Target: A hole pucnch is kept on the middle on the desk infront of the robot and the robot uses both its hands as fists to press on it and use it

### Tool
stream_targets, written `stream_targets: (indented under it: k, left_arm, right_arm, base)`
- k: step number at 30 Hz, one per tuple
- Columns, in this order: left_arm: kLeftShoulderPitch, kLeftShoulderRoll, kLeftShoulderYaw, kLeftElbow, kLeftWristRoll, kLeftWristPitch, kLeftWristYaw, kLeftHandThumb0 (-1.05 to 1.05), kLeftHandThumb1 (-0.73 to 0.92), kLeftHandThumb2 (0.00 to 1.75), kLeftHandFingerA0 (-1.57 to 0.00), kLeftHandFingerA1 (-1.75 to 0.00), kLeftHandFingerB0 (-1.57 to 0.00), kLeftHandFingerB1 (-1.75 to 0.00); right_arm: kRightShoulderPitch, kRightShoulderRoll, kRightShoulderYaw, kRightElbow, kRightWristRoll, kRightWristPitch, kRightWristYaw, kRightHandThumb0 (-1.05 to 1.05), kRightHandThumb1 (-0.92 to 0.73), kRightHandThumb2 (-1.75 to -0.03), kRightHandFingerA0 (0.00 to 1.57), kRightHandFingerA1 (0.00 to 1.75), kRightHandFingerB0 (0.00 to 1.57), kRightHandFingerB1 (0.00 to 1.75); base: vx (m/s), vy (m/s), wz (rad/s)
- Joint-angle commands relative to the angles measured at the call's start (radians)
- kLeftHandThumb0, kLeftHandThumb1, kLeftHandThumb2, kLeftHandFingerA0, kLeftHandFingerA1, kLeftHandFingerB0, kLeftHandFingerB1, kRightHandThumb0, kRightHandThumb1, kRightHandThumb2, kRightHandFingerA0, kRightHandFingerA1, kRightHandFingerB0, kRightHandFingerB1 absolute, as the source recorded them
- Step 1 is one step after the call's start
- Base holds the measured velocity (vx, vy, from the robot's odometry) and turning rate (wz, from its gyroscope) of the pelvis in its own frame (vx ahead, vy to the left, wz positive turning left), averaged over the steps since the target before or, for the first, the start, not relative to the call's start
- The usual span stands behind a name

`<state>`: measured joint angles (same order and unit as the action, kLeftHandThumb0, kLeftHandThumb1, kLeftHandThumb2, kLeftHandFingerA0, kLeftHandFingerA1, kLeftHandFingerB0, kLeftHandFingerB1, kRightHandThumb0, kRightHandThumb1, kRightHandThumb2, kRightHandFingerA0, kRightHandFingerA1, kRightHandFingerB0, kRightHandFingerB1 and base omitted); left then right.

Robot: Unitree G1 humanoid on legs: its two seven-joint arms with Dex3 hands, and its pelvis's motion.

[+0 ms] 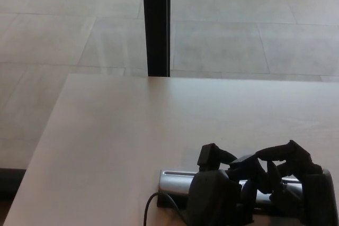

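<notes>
A silver hole punch (175,182) lies along the near edge of the pale desk (132,125); only its left end and a short strip between my hands show. My left hand (217,189) rests on top of the punch near its middle, with its fingers curled into a fist. Close beside it on the punch's right part sits my right hand (299,175), also curled, its knuckles almost touching the left hand's. Neither hand holds anything.
A thin dark cable (151,205) loops on the desk beside my left wrist. A black post (156,25) stands behind the desk's far edge, over a tiled floor (238,35). The desk's left edge runs diagonally at picture left.
</notes>
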<state>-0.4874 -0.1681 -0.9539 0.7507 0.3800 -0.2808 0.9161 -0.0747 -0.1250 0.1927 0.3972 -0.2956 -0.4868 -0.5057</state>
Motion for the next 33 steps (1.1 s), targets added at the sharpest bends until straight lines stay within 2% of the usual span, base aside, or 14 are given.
stream_targets:
  k: [1, 2, 5, 6, 10, 14, 16, 20, 24, 25, 26, 27, 28, 33]
  left_arm:
    - [-0.027, 0.008, -0.116, 0.083, 0.303, -0.159, 0.246, -0.27, 0.62, 1.12, -1.02, -1.75, -0.81, -1.52]
    - [-0.015, 0.01, -0.103, 0.067, 0.286, -0.161, 0.236, -0.25, 0.63, 1.11, -1.01, -1.75, -0.67, -1.75]
    - [0.001, 0.017, -0.075, 0.035, 0.261, -0.158, 0.218, -0.3, 0.72, 1.05, -1.0, -1.75, -0.7, -1.74]
    - [0.013, 0.032, -0.051, -0.001, 0.237, -0.196, 0.205, -0.24, 0.67, 1.09, -0.96, -1.75, -0.67, -1.75]
    - [0.005, 0.055, 0.019, -0.065, 0.205, -0.243, 0.177, -0.19, 0.59, 1.22, -0.96, -1.75, -0.69, -1.64]
    - [-0.017, 0.109, 0.143, -0.218, 0.092, -0.267, -0.002, -0.2, 0.7, 1.11, -0.93, -1.75, -0.64, -1.55]
    - [-0.019, 0.138, 0.246, -0.372, -0.123, -0.225, -0.236, -0.2, 0.7, 1.18, -0.92, -1.75, -0.62, -1.71]
    - [-0.008, 0.166, 0.429, -0.731, -0.62, 0.195, -0.56, -0.24, 0.73, 1.14, -0.93, -1.75, -0.61, -1.62]
    - [-0.066, 0.337, 0.566, -0.878, -0.803, 0.464, -0.692, -0.2, 0.67, 1.04, -0.89, -1.75, -0.73, -1.35]
    - [-0.077, 0.393, 0.597, -0.9, -0.85, 0.499, -0.731, -0.2, 0.67, 1.03, -0.88, -1.75, -0.75, -1.32]
    - [-0.08, 0.414, 0.61, -0.907, -0.864, 0.508, -0.745, -0.19, 0.68, 0.98, -0.85, -1.75, -0.73, -1.31]
    - [-0.082, 0.452, 0.635, -0.917, -0.895, 0.519, -0.769, -0.2, 0.7, 0.94, -0.86, -1.75, -0.74, -1.26]
    - [-0.078, 0.495, 0.669, -0.928, -0.939, 0.528, -0.793, -0.21, 0.71, 0.9, -0.83, -1.75, -0.74, -1.23]
    - [-0.007, 0.63, 0.839, -0.916, -1.107, 0.57, -0.855, -0.22, 0.73, 0.87, -0.83, -1.75, -0.71, -1.19]
  right_arm:
    - [0.074, -0.024, 0.099, 0.179, -0.373, 0.28, -0.348, -0.39, -0.7, -0.6, 0.77, 1.7, 0.66, 1.49]
    - [0.057, -0.022, 0.095, 0.191, -0.388, 0.217, -0.432, -0.28, -0.68, -0.6, 0.93, 1.74, 0.72, 1.45]
    - [0.03, -0.011, 0.065, 0.222, -0.344, -0.001, -0.501, -0.28, -0.65, -0.7, 0.9, 1.75, 0.69, 1.61]
    - [0.029, 0.036, -0.005, 0.244, -0.179, -0.238, -0.387, -0.36, -0.84, -0.68, 0.92, 1.7, 0.76, 1.46]
    - [0.025, 0.015, -0.03, 0.143, -0.144, -0.231, -0.29, -0.36, -0.84, -0.75, 0.98, 1.69, 0.74, 1.37]
    - [-0.041, -0.021, -0.085, 0.037, -0.079, -0.252, -0.197, -0.26, -0.66, -1.1, 0.99, 1.75, 0.73, 1.49]
    - [-0.077, -0.067, -0.118, -0.081, 0.021, -0.199, -0.062, -0.19, -0.66, -1.09, 0.92, 1.75, 0.73, 1.45]
    - [-0.099, -0.183, -0.165, -0.314, 0.284, 0.031, 0.215, -0.21, -0.68, -1.04, 0.94, 1.75, 0.76, 1.38]
    - [-0.089, -0.322, -0.257, -0.518, 0.582, 0.308, 0.388, -0.16, -0.65, -1.08, 1.0, 1.75, 0.78, 1.29]
    - [-0.092, -0.355, -0.292, -0.542, 0.631, 0.351, 0.401, -0.27, -0.57, -1.13, 1.24, 1.42, 0.87, 1.13]
    - [-0.09, -0.368, -0.307, -0.551, 0.642, 0.36, 0.402, -0.18, -0.61, -1.09, 0.99, 1.75, 0.79, 1.28]
    - [-0.085, -0.395, -0.339, -0.569, 0.664, 0.384, 0.399, -0.25, -0.58, -1.12, 1.22, 1.4, 0.86, 1.09]
    - [-0.078, -0.433, -0.385, -0.582, 0.705, 0.403, 0.408, -0.18, -0.64, -1.05, 0.99, 1.75, 0.78, 1.27]
    - [-0.006, -0.596, -0.639, -0.53, 0.816, 0.458, 0.473, -0.23, -0.64, -0.93, 0.99, 1.75, 0.81, 0.99]
  base:
    - [0.0, 0.0, 0.0]
    - [0.0, 0.0, 0.0]
    - [0.0, 0.0, 0.0]
    - [0.0, 0.0, 0.0]
    - [0.0, 0.0, 0.0]
    - [0.0, 0.0, 0.0]
    - [0.0, 0.0, 0.0]
    - [0.0, 0.0, 0.0]
    - [0.0, 0.0, 0.0]
    - [0.0, 0.0, 0.0]
    - [0.0, 0.0, 0.0]
    - [0.0, 0.0, 0.0]
    - [0.0, 0.0, 0.0]
    - [0.0, 0.0, 0.0]
